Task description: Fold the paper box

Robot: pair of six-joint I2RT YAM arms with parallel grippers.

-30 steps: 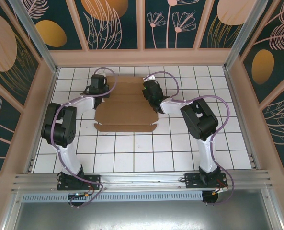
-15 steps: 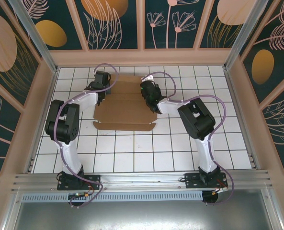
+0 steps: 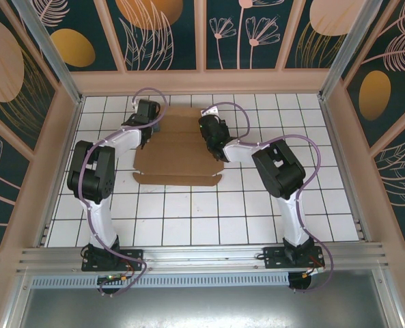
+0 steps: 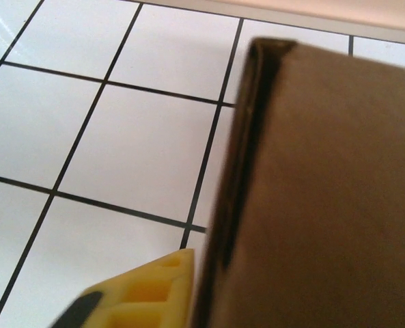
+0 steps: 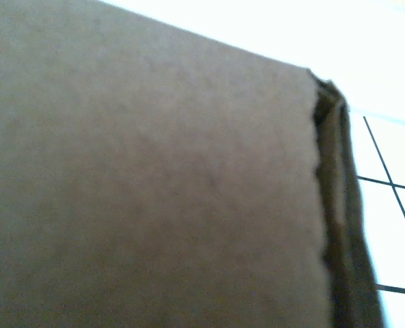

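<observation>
The paper box (image 3: 178, 160) is brown cardboard lying mostly flat on the white tiled table, its far panels partly raised. My left gripper (image 3: 149, 119) is at the box's far left edge. In the left wrist view one yellow finger (image 4: 141, 294) sits just left of an upright doubled cardboard wall (image 4: 325, 191); the other finger is hidden behind that wall. My right gripper (image 3: 207, 128) is at the far right edge of the box. The right wrist view has a cardboard panel (image 5: 154, 171) close up, covering the fingers.
The wooden back wall (image 3: 202, 82) runs close behind the box. Side walls (image 3: 62, 157) enclose the table left and right. Bare tiles (image 3: 209, 219) lie between the box and the arm bases.
Both grippers have shifted a little towards the back and inwards along the box's far edges. The box's near edge has crept slightly away from the arm bases.
</observation>
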